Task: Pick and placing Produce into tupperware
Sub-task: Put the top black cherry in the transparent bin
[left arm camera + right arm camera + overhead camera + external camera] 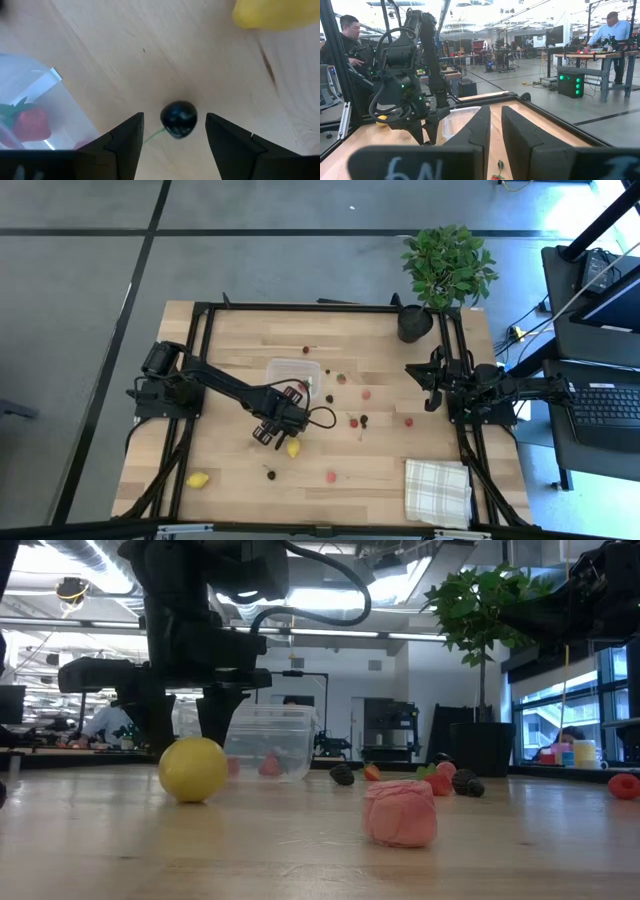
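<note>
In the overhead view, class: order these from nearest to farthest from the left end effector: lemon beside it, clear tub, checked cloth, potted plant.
1. Lemon, just beside the left end effector.
2. Clear tub, at the table's middle.
3. Checked cloth, at the table's near right corner.
4. Potted plant, far right corner.

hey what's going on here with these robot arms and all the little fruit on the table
The left gripper hangs open over a dark berry on the wooden table, fingers either side of it, not yet closed. The clear tupperware beside it already holds a red piece. The right gripper waits shut at the table's right edge. More produce lies scattered.
</note>
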Action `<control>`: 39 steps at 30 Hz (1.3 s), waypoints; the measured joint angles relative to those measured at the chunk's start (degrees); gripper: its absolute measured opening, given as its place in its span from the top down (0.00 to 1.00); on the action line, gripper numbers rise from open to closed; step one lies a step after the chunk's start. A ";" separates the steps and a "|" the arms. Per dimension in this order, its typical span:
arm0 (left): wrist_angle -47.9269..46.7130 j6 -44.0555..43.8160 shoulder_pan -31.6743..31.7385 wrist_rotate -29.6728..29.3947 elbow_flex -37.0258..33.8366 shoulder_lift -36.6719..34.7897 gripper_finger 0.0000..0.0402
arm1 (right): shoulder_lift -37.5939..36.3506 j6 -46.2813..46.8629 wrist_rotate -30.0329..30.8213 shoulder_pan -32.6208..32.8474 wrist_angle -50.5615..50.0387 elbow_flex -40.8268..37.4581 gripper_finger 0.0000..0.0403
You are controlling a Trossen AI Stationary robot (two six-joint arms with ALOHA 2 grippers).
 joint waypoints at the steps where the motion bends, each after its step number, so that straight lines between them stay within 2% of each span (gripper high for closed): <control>1: -0.02 0.00 0.00 0.43 0.00 0.00 0.49 | 0.00 0.01 0.00 -0.02 0.00 0.00 0.87; 6: -0.02 0.73 0.00 0.64 0.00 0.00 0.49 | 0.00 0.02 0.00 -0.01 0.00 0.00 0.87; 12: 0.22 5.89 0.00 -0.54 -2.27 0.00 0.49 | 0.00 0.06 0.00 0.00 0.00 0.00 0.87; 18: 1.64 6.16 -0.07 -0.91 -4.64 -0.37 0.49 | 0.00 0.13 0.00 0.00 0.00 -0.02 0.87; 39: 5.38 5.71 -0.48 0.00 -4.87 -0.13 0.49 | 0.00 0.04 0.00 -0.02 0.56 -0.01 0.87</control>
